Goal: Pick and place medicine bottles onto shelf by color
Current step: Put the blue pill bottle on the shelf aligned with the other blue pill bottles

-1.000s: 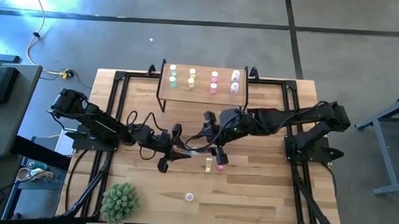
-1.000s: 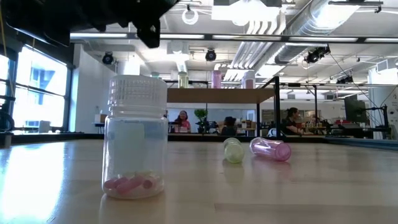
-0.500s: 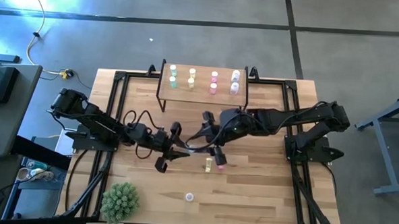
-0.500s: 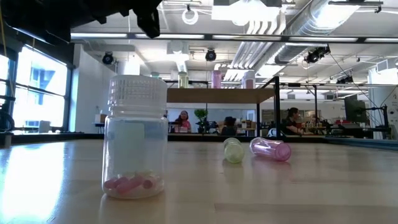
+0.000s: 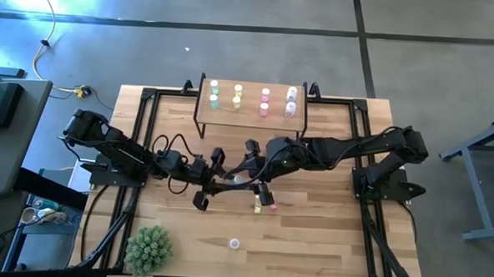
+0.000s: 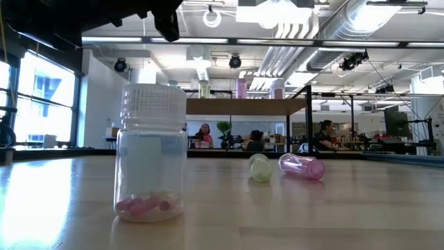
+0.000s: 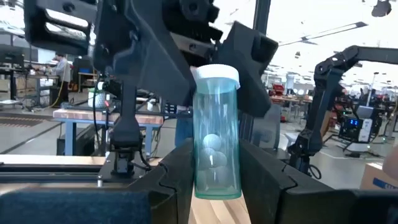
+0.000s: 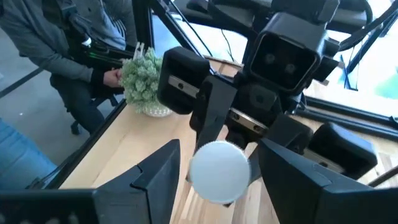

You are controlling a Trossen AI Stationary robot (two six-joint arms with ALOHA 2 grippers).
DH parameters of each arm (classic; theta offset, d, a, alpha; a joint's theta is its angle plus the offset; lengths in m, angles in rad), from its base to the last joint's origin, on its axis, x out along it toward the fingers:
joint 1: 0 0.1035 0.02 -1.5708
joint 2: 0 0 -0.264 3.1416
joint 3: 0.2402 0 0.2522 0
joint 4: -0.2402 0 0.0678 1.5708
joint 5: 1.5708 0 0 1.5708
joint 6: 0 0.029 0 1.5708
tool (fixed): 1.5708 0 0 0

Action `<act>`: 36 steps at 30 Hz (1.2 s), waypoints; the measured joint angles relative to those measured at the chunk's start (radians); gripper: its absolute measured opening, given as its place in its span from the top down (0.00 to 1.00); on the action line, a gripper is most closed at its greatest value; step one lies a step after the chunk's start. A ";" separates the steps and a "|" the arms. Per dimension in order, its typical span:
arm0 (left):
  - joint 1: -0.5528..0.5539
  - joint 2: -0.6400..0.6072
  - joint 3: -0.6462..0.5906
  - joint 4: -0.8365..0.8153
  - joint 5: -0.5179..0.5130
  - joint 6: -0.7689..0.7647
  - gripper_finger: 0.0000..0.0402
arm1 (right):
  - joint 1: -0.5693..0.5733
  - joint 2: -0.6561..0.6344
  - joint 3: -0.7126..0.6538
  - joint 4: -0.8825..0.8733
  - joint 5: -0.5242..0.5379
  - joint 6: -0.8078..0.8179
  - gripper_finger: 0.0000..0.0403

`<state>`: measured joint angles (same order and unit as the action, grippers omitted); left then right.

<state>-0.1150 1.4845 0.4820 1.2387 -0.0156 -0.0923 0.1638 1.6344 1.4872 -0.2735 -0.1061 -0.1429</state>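
My left gripper (image 5: 227, 184) is over the table's middle, shut on a pale blue-green medicine bottle (image 7: 216, 134) that has a white cap and white balls inside. My right gripper (image 8: 217, 169) faces it, open, with one finger on either side of the bottle's white cap (image 8: 219, 171) and a gap showing on both sides. The shelf (image 5: 250, 114) stands at the far edge and bears green, yellow, pink and white bottles in columns. A yellow-green bottle (image 6: 260, 167) and a pink bottle (image 6: 302, 167) lie on their sides on the table. My left gripper pinches the bottle's lower part, near its base (image 7: 217, 185), between its two fingers. The fingers come from the table's left, tipped a little upward. The bottle is lifted clear of the table, its cap end away from my fingers and between the right gripper's fingers.
A clear ribbed-cap bottle (image 6: 150, 153) with pink pills stands upright near the table's near edge. A spiky green plant ball (image 5: 149, 249) sits at the near left corner. Black frame rails (image 5: 138, 142) run along both sides of the table. A seated person (image 8: 68, 56) is beyond the table's edge.
My left gripper has tipped its fingers upward with the bottle, staying over the same spot. Both grippers' gaps look unchanged.
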 joint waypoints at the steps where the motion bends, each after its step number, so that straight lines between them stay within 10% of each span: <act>1: 0.000 0.000 0.000 -0.001 0.000 -0.001 0.75 | 0.000 0.000 0.000 0.002 0.000 0.004 0.49; 36: 0.029 0.000 0.000 -0.012 0.005 0.017 0.75 | 0.000 -0.018 0.000 -0.043 0.019 0.039 0.72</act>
<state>-0.0856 1.4845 0.4824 1.2271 -0.0105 -0.0750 0.1642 1.6169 1.4872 -0.3164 -0.0873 -0.1040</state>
